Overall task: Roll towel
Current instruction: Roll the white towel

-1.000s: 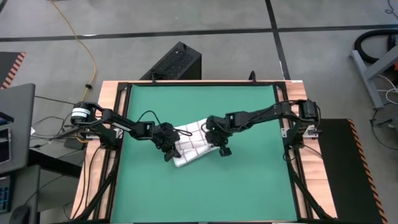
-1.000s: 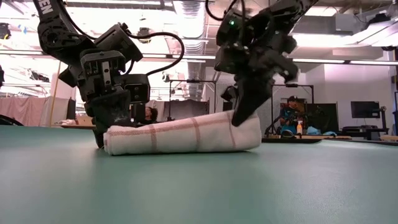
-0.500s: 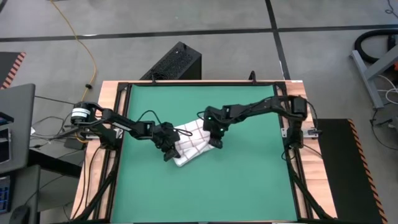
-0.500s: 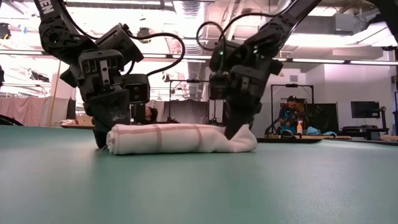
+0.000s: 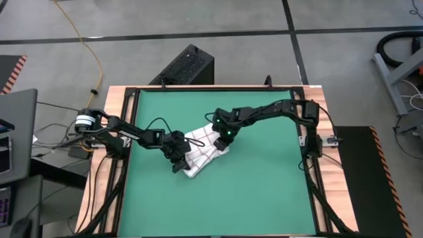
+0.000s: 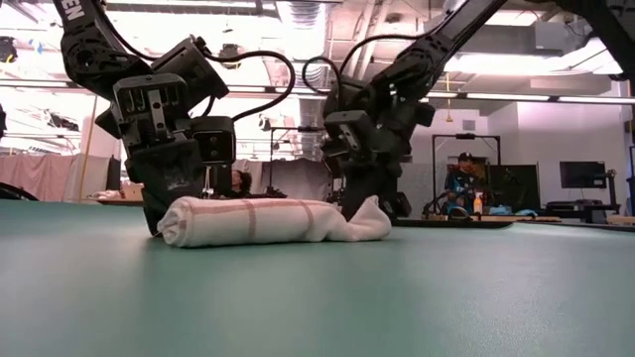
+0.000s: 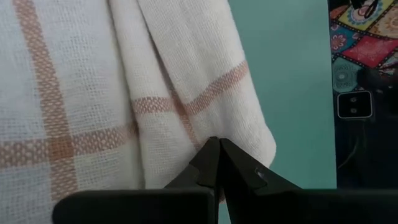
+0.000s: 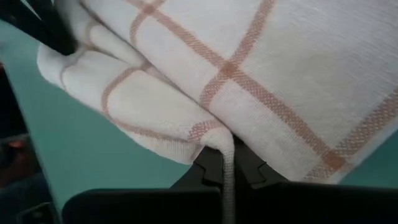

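Note:
The white towel with red check lines (image 5: 201,154) lies on the green mat (image 5: 264,192) as a loose roll, which also shows in the low view (image 6: 263,220). Its right end tapers thin. My left gripper (image 5: 177,160) is shut at the roll's left end. My right gripper (image 5: 223,139) is shut on the towel's right end, at its far side. Both grippers stand low over the mat. My left gripper pinches the roll's left end (image 7: 208,127) between its two fingers, where folded layers meet. The fingers slant down from the table's left. The roll lies on the mat. My right gripper pinches a thin edge of the towel (image 8: 226,152) at its right end between its two fingers. The fingers slant down from the table's far right. That end lies low on the mat (image 6: 369,220).
The mat's black frame (image 5: 132,92) and wooden table edges surround the work area. Bare green mat lies toward the near edge (image 5: 218,211) and toward the right. A black box (image 5: 188,66) stands on the floor beyond the far edge.
My right gripper has gone toward the table's far edge and left, staying low and shut on the towel. The roll's right end has been drawn along with it and has sunk from a thick roll end to a thin taper. The left end has stayed in place.

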